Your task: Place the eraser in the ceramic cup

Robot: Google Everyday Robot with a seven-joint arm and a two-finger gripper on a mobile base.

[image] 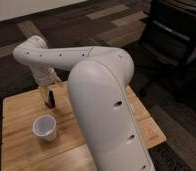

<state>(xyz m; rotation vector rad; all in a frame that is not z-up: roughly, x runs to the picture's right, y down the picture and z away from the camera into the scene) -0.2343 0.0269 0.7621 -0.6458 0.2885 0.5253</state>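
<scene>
The eraser point(51, 98) is a small black block standing upright on the wooden table point(21, 115), behind the cup. The ceramic cup point(45, 128) is white and stands upright near the table's front left, its pale inside empty. My gripper point(47, 92) hangs down from the white arm's far end, directly at the eraser's top and left side. The big white arm point(103, 105) fills the middle of the view and hides much of the table's right half.
The table's front right corner point(153, 135) shows beside the arm. Dark patterned carpet point(91, 30) surrounds the table. A black shelf unit or chair point(176, 35) stands at the back right.
</scene>
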